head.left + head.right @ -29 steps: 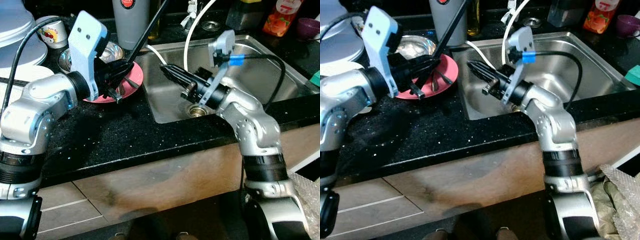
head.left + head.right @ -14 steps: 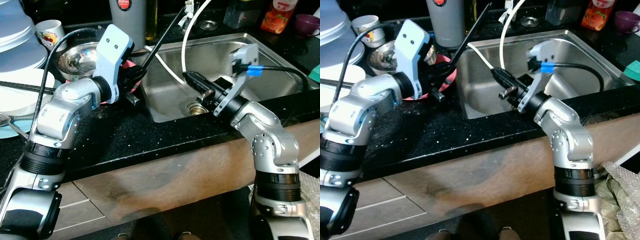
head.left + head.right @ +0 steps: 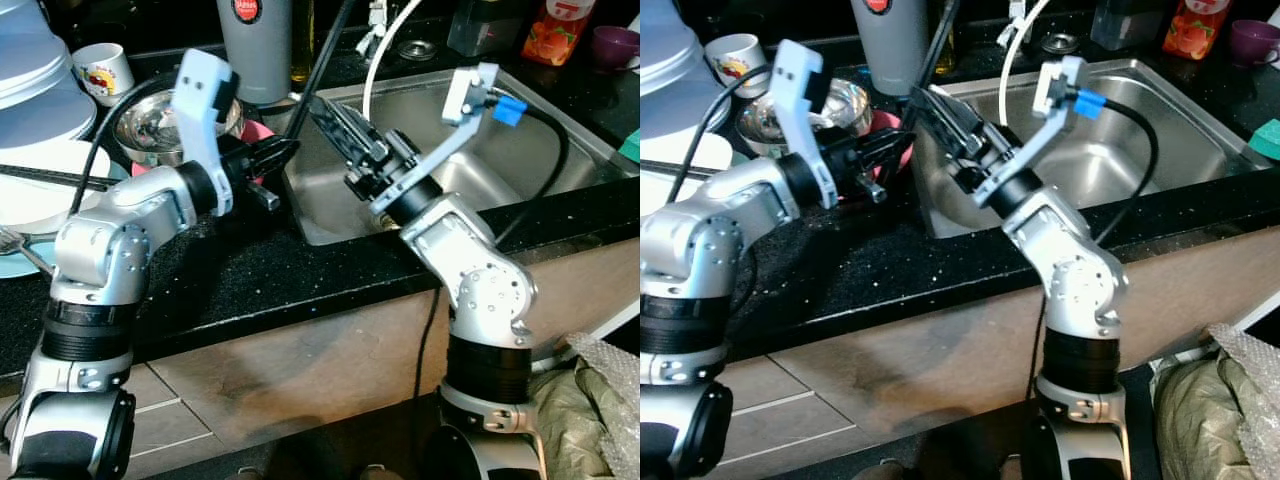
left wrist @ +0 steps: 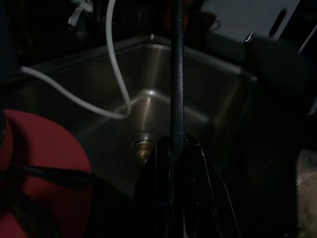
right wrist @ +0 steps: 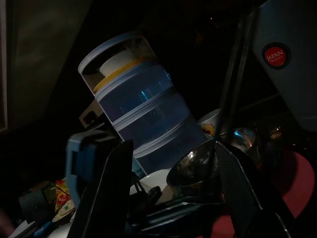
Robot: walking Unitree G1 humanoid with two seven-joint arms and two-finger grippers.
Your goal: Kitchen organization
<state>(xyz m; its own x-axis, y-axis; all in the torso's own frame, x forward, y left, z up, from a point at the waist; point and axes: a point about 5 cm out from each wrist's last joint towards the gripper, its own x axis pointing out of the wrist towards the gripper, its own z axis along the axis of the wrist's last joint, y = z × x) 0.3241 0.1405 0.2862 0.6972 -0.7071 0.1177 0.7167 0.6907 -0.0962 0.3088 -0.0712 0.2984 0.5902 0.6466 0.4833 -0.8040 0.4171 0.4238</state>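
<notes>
Left tool (image 4: 174,148) clenched on black rod (image 4: 177,74), upper end cut off; right tool (image 5: 171,163) spread, dim view.

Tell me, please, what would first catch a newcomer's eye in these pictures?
Most striking is the left gripper, shut on a long black rod that rises over the steel sink. The right gripper, fingers open, reaches across the sink's left rim towards the pink plate on the black counter.
</notes>
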